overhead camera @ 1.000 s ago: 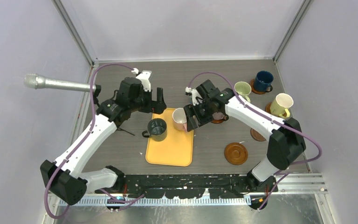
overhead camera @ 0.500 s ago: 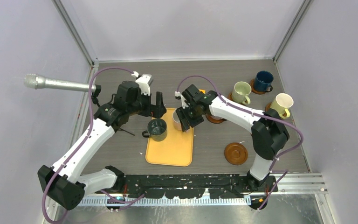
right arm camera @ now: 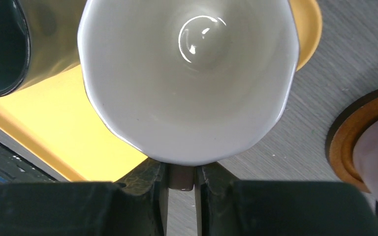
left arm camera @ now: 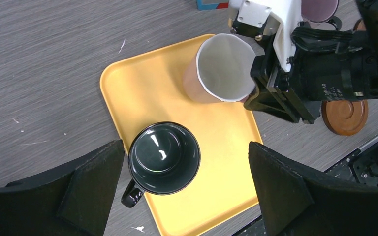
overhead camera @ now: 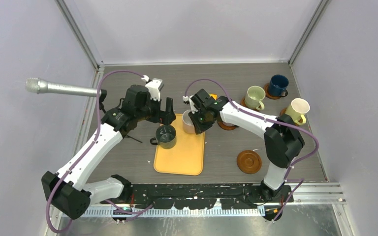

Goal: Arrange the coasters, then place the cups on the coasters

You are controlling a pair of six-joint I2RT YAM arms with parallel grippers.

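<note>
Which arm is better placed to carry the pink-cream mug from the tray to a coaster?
Right. The right gripper pinches the pink-cream mug by its handle; an empty coaster lies on that side. The left gripper hangs open over the dark green mug.

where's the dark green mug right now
In the top view the dark green mug stands upright on the yellow tray's left side, just left of and nearer than the pink-cream mug.
</note>
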